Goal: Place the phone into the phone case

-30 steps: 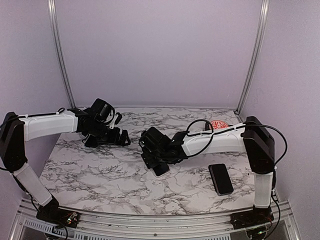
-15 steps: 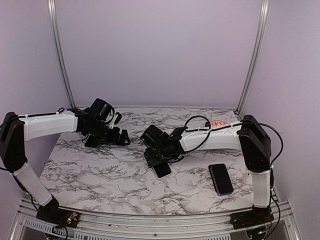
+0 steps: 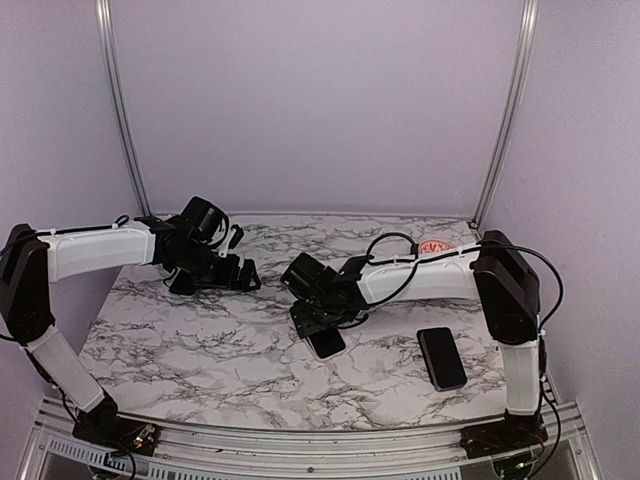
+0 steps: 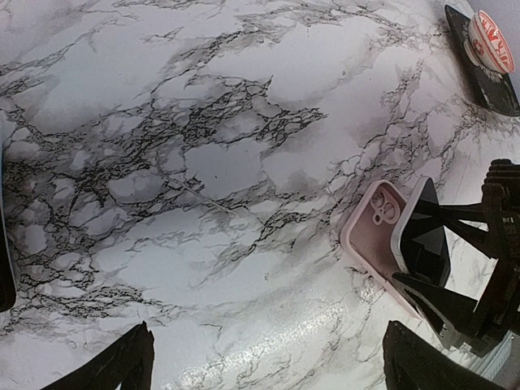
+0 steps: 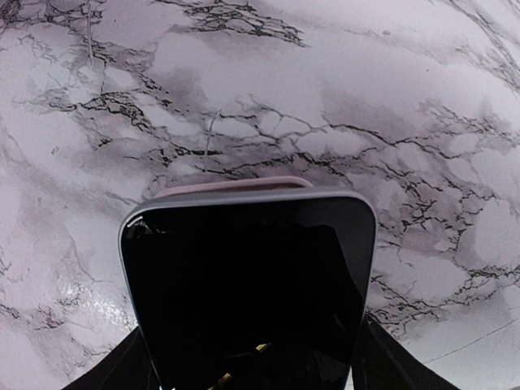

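From above, the marbled white-and-grey desk [image 3: 200, 350] stood glossy inside lilac walls, with two slim metal posts [image 3: 118, 110] rising at the back corners. The left pincer [image 3: 245, 272] hung spread over the back left of the desk, with nothing between its tips. The right pincer [image 3: 316, 326] reached to mid-desk and pinched the phone [image 3: 327, 344], a flat slab with rounded corners. A dark slab [image 3: 442, 357] lay flat near the right arm's base, well apart from the phone, with bare marble between them. A red-and-white disc [image 3: 437, 248] sat at the back right.

From the left wrist, the pink case [image 4: 370, 231] lay flat and open side up, soft-cornered, its camera holes showing. The phone leaned tilted over the case's far long side, apparently touching it. The disc sat on a black cover [image 4: 496, 85] at the far corner. Wide open marble lay to the left.

From the right wrist, the phone's black glass and pale rim filled the lower frame, clamped at both sides, and the case's pink edge showed just beyond its top
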Available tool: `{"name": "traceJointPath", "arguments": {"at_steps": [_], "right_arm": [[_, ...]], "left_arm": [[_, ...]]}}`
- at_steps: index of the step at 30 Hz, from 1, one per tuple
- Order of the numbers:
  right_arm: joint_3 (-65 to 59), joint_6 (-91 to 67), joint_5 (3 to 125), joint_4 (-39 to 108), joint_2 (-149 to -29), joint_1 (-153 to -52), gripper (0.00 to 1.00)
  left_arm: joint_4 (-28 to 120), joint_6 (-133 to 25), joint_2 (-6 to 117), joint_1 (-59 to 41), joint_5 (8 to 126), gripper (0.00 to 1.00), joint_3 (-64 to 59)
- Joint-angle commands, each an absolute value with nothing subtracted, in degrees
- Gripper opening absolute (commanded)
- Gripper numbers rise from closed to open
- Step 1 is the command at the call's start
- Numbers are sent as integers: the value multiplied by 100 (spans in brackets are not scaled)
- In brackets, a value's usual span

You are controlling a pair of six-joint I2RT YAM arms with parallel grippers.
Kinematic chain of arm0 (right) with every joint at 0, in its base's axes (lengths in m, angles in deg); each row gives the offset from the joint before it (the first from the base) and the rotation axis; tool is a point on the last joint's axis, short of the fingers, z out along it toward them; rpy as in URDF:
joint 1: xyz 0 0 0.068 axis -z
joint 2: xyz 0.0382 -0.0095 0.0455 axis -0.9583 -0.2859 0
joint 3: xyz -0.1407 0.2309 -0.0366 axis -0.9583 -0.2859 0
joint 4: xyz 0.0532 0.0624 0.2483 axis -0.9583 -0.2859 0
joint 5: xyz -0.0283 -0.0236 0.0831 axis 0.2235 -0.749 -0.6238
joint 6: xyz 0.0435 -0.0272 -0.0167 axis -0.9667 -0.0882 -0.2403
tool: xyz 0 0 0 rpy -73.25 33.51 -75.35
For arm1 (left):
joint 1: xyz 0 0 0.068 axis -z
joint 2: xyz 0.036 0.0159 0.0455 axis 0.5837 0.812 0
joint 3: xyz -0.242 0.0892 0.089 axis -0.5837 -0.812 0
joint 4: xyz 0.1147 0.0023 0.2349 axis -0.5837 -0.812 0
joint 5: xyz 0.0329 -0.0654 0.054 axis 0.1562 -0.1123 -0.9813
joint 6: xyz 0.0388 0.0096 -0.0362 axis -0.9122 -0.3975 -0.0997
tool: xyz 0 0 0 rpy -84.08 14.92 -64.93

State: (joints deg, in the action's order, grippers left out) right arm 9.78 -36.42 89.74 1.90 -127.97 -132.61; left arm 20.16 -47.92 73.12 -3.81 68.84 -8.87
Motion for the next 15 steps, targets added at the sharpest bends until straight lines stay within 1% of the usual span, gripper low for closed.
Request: {"name": "traceJointPath", "arguments": {"at_steps": [1, 4, 5, 9, 13, 15], "right_arm": [[1012, -3660, 8717, -566, -13045, -13289, 81], [1118, -3555, 8670, -781, -13048, -13283, 95], [1149, -3473, 8612, -856, -13040, -13272, 98], [1276, -3201, 8252, -1136, -12986, -13246, 99], [1102, -2879, 7746, -1149, -12879, -13134, 99], [1065, -2851, 7679, -1244, -12934, -13012, 99]], "left_arm": [[2121, -4816, 7312, -424, 6935, 99, -955], [2120, -4811, 7312, -424, 6946, 99, -955], [2119, -4803, 7299, -430, 6960, 99, -955], [2121, -4796, 7302, -433, 7047, 99, -955], [2121, -4786, 7294, -433, 7091, 99, -955], [2115, -4792, 7279, -433, 7098, 99, -955]]}}
